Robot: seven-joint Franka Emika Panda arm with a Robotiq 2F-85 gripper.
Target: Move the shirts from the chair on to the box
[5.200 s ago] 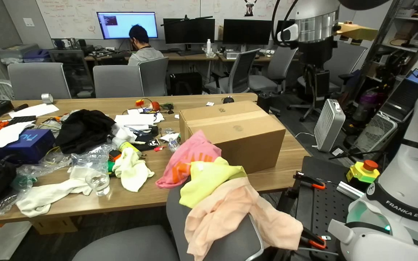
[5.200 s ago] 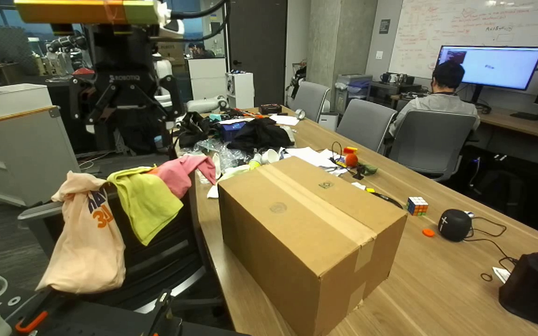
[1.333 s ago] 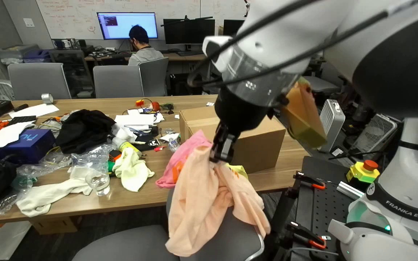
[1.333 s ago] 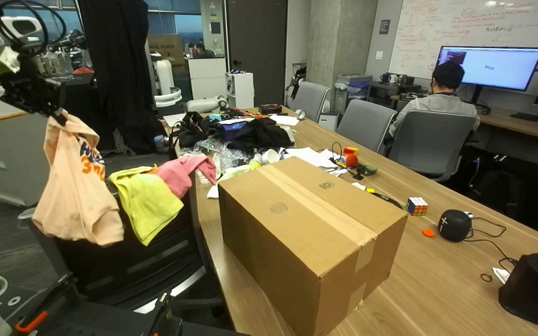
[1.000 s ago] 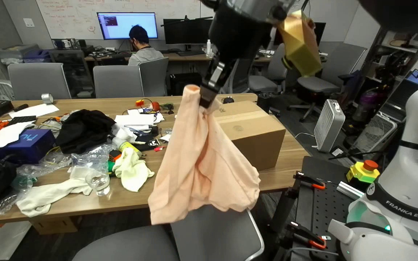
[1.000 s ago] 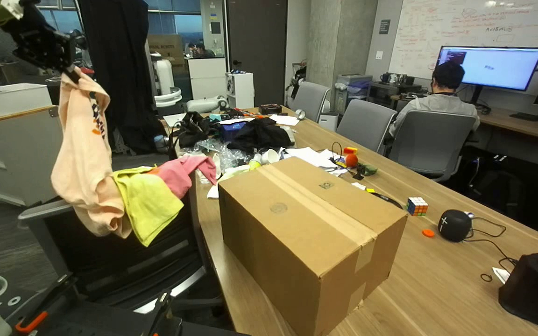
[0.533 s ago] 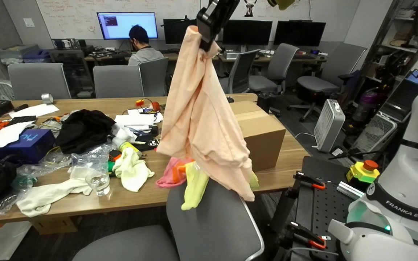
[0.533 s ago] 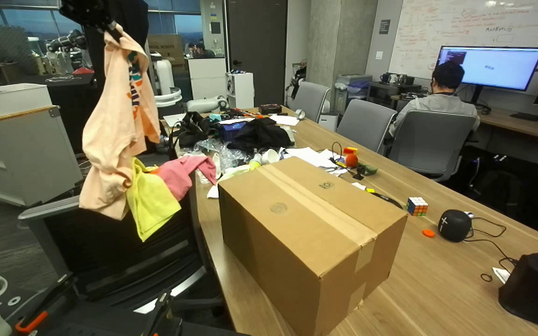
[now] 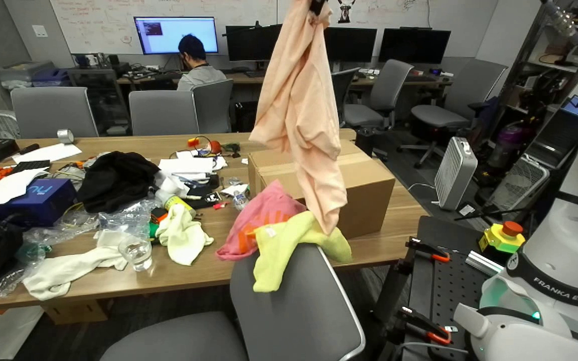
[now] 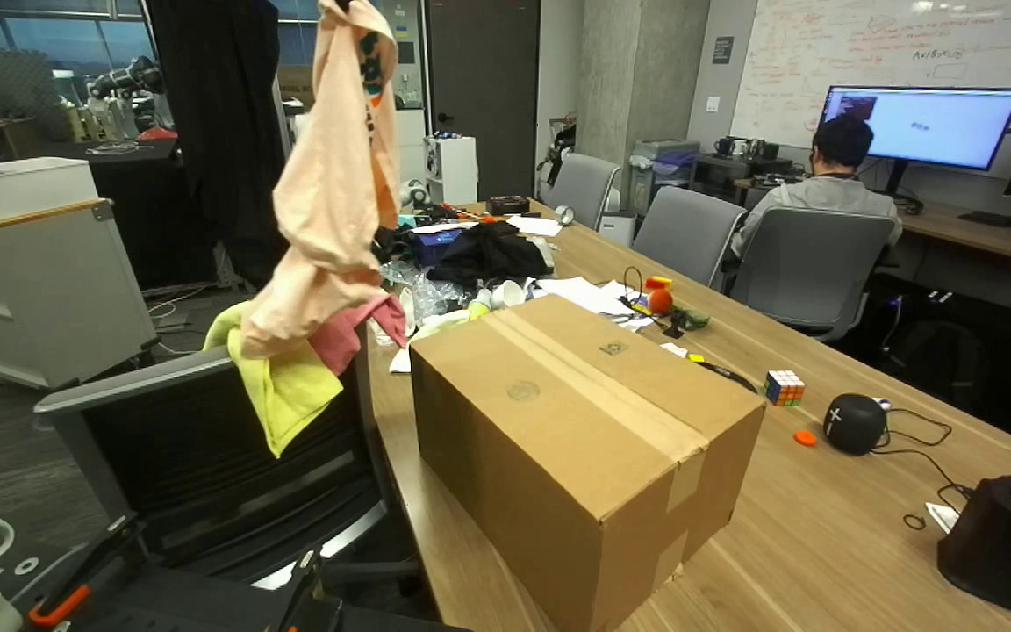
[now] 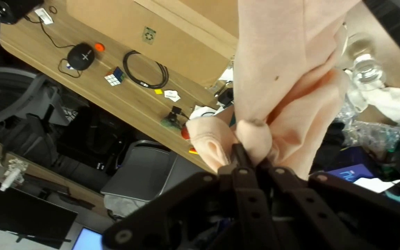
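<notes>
High above the chair (image 9: 304, 311) hangs a peach shirt (image 9: 299, 100), its top bunched in my gripper (image 11: 252, 156), which is shut on it. Only the fingertips show at the top edge of both exterior views. The shirt's lower end overlaps a yellow-green shirt (image 10: 290, 391) in both exterior views; whether they touch I cannot tell. That yellow-green shirt is draped over the chair's backrest, beside a pink shirt (image 9: 264, 215) with orange print. The closed cardboard box (image 10: 558, 412) stands on the table just past the chair, nothing on its top. In the wrist view the peach shirt covers part of the box.
The wooden table (image 10: 821, 518) also bears a puzzle cube (image 10: 785, 388), a small black speaker (image 10: 855, 423) and a larger black device (image 10: 1001, 544). Clutter, with a black cloth (image 9: 118, 180) and a glass (image 9: 136, 252), fills its far part. Clamps (image 9: 427, 326) sit on the robot's stand.
My gripper has taken hold of the peach shirt and lifted it off the chair. Over the last second it has risen and moved towards the box. The yellow-green shirt has shifted slightly on the backrest.
</notes>
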